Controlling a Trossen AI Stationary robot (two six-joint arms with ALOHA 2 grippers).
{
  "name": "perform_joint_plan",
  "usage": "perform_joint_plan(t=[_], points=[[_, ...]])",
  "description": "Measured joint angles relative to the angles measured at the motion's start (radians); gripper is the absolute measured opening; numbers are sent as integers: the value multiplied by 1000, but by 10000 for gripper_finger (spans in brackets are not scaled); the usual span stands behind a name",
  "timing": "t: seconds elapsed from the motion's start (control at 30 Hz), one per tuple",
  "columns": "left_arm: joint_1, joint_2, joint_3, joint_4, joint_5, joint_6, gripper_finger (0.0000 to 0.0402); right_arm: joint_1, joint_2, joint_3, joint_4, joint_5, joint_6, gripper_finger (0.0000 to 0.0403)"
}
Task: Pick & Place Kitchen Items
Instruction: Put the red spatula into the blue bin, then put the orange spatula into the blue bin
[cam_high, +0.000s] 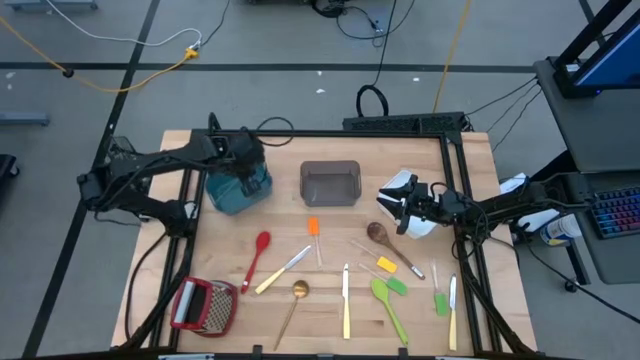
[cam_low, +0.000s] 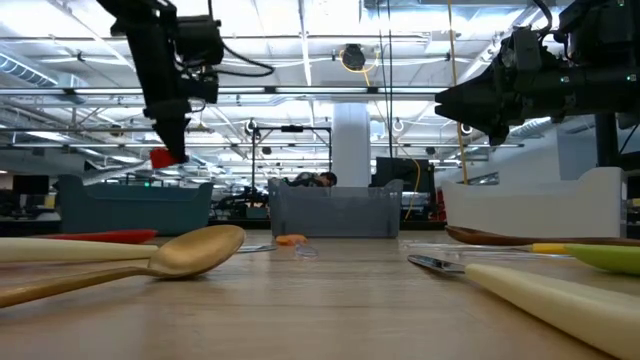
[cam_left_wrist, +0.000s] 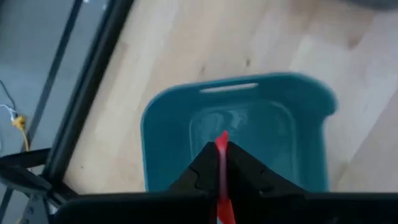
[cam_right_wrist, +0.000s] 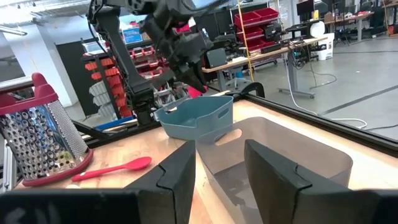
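Bright, even overhead light with soft shadows; the low view's near gold spoon (cam_low: 190, 250) looks blurry.

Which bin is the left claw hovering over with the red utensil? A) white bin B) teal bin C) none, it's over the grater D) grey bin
B: the left wrist view shows the left claw shut on a red utensil directly above the teal bin.
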Motion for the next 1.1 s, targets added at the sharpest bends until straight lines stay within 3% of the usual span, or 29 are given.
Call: perform_joint_plan(t=[0.2, 0.37, 0.63, 1.1], points=[[55, 0, -99, 63, 128, 25, 9, -10, 0, 0, 0, 0, -22, 130], [65, 0, -187, 127, 134, 63, 27, -26, 0, 0, 0, 0, -22, 130], [64, 0, -216, 194, 118, 65, 33, -39, 0, 0, 0, -2, -23, 130], [63, 13, -214, 268, 120, 30, 144, -39, 0, 0, 51, -8, -18, 130]])
